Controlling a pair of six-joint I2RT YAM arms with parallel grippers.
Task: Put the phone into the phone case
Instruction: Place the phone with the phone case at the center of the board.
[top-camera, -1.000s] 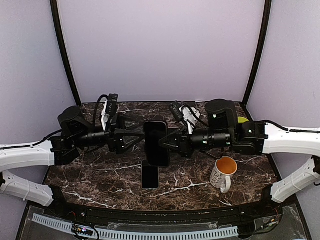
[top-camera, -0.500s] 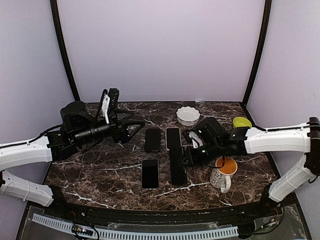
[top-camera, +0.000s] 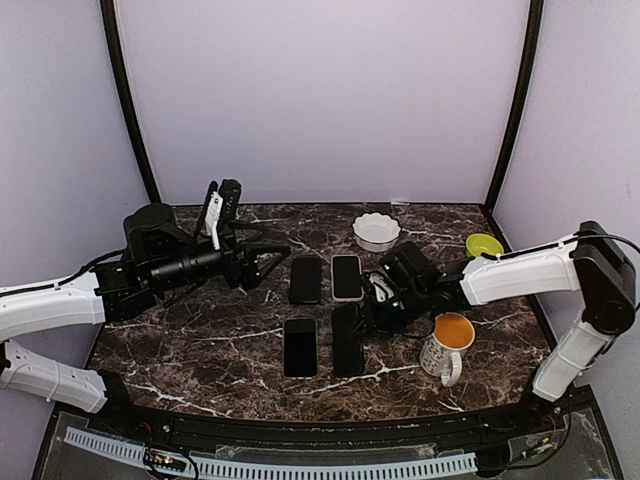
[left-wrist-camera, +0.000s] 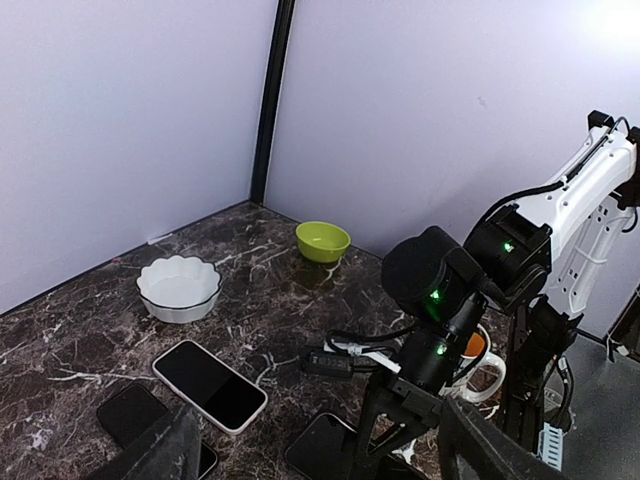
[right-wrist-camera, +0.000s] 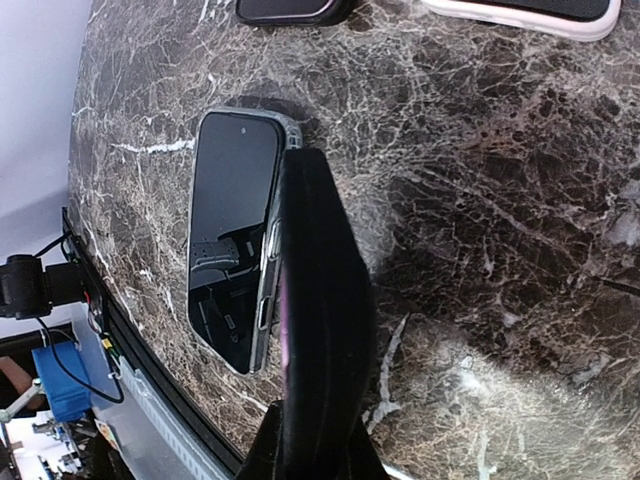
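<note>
My right gripper (top-camera: 368, 318) is shut on a dark phone (top-camera: 347, 340), held low over the table's front middle. In the right wrist view (right-wrist-camera: 318, 440) that phone (right-wrist-camera: 320, 300) shows edge-on, tilted on its long side. Right beside it lies a black phone in a clear case (right-wrist-camera: 232, 240), flat, screen up, also seen from above (top-camera: 300, 347). My left gripper (top-camera: 265, 258) is open and empty, hovering left of the phones; its fingers (left-wrist-camera: 160, 455) frame the left wrist view. I cannot tell whether the held phone touches the table.
A black phone (top-camera: 305, 279) and a white-edged phone (top-camera: 346, 277) lie flat behind. A white mug (top-camera: 446, 346) stands just right of my right gripper. A white bowl (top-camera: 377, 230) and a green bowl (top-camera: 484, 244) sit at the back right.
My right gripper held the dark phone up in the middle. My left gripper drew back left. My right gripper brought the phone down beside the clear-cased phone.
</note>
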